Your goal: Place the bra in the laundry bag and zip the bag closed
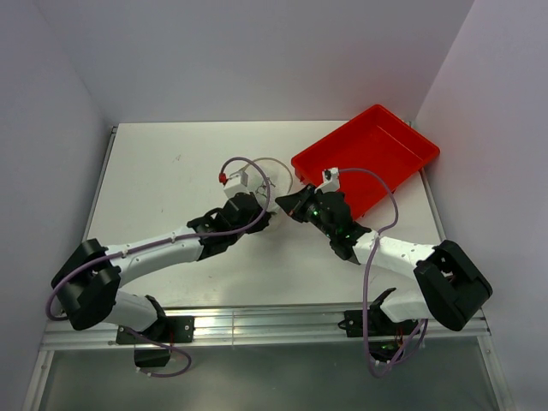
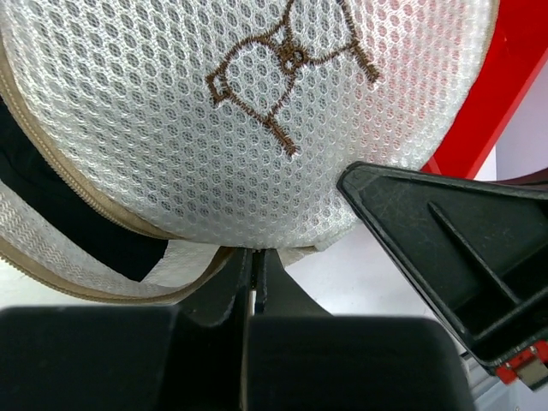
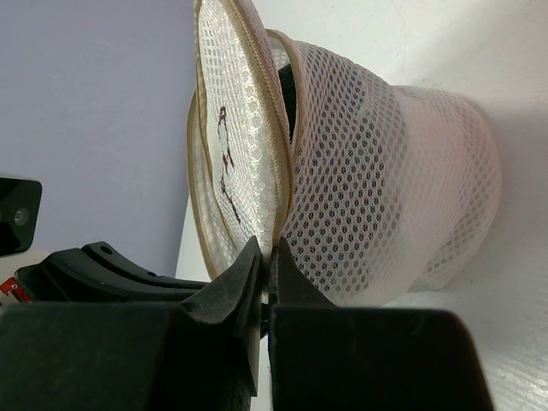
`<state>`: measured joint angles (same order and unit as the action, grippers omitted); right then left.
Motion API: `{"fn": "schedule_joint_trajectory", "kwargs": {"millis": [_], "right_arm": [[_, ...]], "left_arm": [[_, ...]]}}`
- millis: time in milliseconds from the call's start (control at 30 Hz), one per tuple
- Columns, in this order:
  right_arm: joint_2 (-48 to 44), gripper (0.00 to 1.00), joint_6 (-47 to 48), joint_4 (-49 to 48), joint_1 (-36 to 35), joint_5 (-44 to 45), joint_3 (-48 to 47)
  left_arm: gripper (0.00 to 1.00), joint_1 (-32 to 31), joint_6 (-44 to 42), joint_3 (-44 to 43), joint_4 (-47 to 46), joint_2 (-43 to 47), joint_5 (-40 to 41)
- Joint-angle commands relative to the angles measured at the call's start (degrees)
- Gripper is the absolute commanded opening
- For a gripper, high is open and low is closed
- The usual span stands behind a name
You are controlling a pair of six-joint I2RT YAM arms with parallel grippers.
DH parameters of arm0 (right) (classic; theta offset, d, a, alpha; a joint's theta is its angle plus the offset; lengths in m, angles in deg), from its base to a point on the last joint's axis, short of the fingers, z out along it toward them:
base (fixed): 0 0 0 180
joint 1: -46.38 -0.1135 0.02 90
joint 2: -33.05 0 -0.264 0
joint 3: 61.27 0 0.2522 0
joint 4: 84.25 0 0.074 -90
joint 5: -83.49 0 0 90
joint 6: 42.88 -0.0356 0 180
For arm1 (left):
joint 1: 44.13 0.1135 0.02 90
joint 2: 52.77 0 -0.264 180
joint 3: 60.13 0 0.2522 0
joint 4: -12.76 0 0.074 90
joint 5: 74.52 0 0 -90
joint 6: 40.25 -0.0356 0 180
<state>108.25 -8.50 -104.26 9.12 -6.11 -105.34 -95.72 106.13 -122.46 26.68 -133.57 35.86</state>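
The laundry bag (image 1: 272, 174), a white mesh drum, stands mid-table between both grippers. Its round lid (image 2: 257, 111) bears a brown stitched mark and is partly unzipped, with a gap along the beige zip (image 2: 51, 163). Dark fabric, the bra (image 2: 60, 218), shows inside through that gap and through the mesh wall (image 3: 368, 163). My left gripper (image 2: 254, 257) is shut on the edge of the bag's rim just under the lid. My right gripper (image 3: 269, 257) is shut on the zip seam where lid (image 3: 231, 145) meets wall; I cannot tell if it holds the zip pull. In the top view, both grippers (image 1: 257, 204) (image 1: 295, 204) sit at the bag's near side.
A red plastic tray (image 1: 402, 141) lies at the back right, its corner touching the bag. The right gripper's black finger (image 2: 454, 248) shows close beside the left gripper. White walls enclose the table on three sides.
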Motion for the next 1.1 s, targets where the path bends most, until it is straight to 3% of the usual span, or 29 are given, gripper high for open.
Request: {"fn": "schedule_joint_trajectory", "kwargs": {"millis": [0,167,367,633,800,867,900,1000,1067], "right_arm": [[-2.16,0.00,0.60,-0.94,0.51,-2.95,-0.46],[-0.94,0.00,2.96,1.96,4.82,-8.91,-2.56],[3.63,0.00,10.87,10.22,9.04,-19.10,-11.51],[9.34,0.00,20.70,21.81,13.35,-24.49,-21.80],[16.46,0.00,22.92,30.77,11.69,-24.84,-34.98],[17.35,0.30,22.48,33.24,10.45,-19.49,-37.36],[16.04,0.64,21.87,33.25,9.84,-18.69,-37.02],[11.04,0.89,20.20,31.59,9.39,-13.52,-30.80],[3.93,0.90,17.83,28.79,8.96,-9.83,-23.01]], "left_arm": [[0.00,0.35,-1.18,0.06,-1.83,3.70,3.00],[0.00,0.35,-5.12,2.43,-1.57,7.14,3.00],[0.00,1.05,-8.92,5.24,3.70,9.95,6.60],[0.00,4.75,-12.08,9.64,5.81,16.45,6.78],[0.00,4.66,-12.18,10.43,0.37,17.07,-0.92],[0.00,4.31,-10.33,10.35,-3.31,17.25,-3.23],[0.00,4.13,-9.63,10.26,-5.85,17.51,-4.03],[0.00,4.04,-7.87,9.12,-9.56,17.34,-5.00],[0.00,4.04,-8.13,8.15,-10.27,16.46,-5.26]]}}
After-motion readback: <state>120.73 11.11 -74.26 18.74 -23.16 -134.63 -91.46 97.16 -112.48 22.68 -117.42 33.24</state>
